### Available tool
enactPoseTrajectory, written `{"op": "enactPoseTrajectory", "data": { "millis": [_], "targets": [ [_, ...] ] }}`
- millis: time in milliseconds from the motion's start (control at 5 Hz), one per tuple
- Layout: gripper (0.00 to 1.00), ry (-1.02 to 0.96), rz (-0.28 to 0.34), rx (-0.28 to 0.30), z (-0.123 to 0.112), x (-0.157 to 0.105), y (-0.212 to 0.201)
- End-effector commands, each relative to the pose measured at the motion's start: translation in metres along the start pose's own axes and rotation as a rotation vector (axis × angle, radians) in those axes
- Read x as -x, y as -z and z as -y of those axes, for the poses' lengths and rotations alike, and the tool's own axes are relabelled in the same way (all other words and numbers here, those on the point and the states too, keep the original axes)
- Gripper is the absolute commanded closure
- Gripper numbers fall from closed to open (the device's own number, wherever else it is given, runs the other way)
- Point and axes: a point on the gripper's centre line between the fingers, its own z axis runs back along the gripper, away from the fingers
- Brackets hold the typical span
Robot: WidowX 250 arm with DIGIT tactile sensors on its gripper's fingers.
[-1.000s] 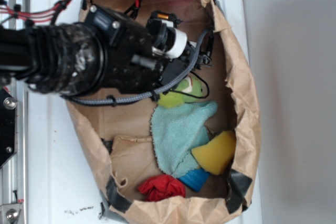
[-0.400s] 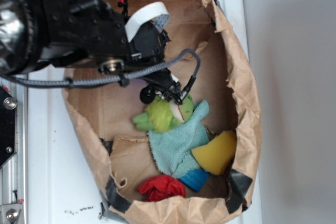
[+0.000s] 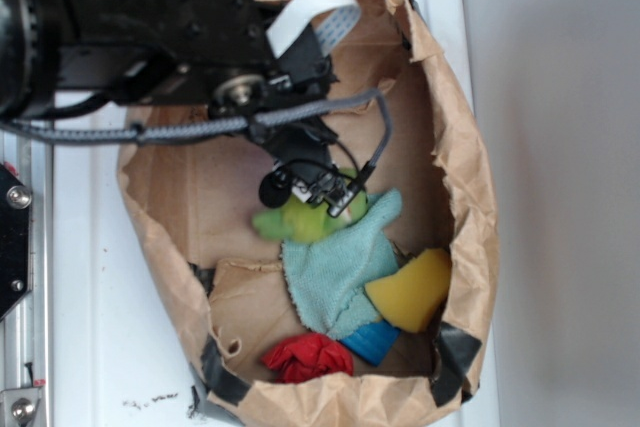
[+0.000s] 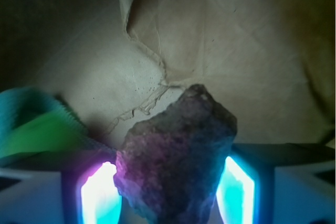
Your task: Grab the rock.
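Between claw (image 4: 169,187) pads, rock (image 4: 176,156) sits gripped, low inside paper bag (image 3: 470,207). Grasp step looks done; next, straight lift clear of plush (image 3: 290,222).

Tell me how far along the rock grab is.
Done: the hand has reached the rough dark grey-brown rock, which sits between both fingers. In hand: closing; contact looks likely, grip unconfirmed. Left: lifting it clear of the brown paper bag.

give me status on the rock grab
Gripper shut on rock, one finger on each side. Green toy and cloth alongside, inside the paper bag. Nothing blocking.
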Motion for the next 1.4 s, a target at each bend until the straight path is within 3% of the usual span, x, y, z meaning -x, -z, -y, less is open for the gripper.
{"op": "enactPoseTrajectory", "data": {
  "millis": [0, 400, 600, 800, 1200],
  "targets": [
    [1.0, 0.075, 0.041, -0.063, 0.007, -0.013, -0.044],
    [1.0, 0.129, 0.005, -0.031, 0.014, -0.002, -0.067],
    [1.0, 0.171, -0.01, 0.031, 0.021, -0.001, -0.082],
    [1.0, 0.225, 0.016, 0.076, 0.028, -0.001, -0.091],
    [1.0, 0.345, 0.044, 0.093, 0.032, 0.003, -0.111]
  ]
}}
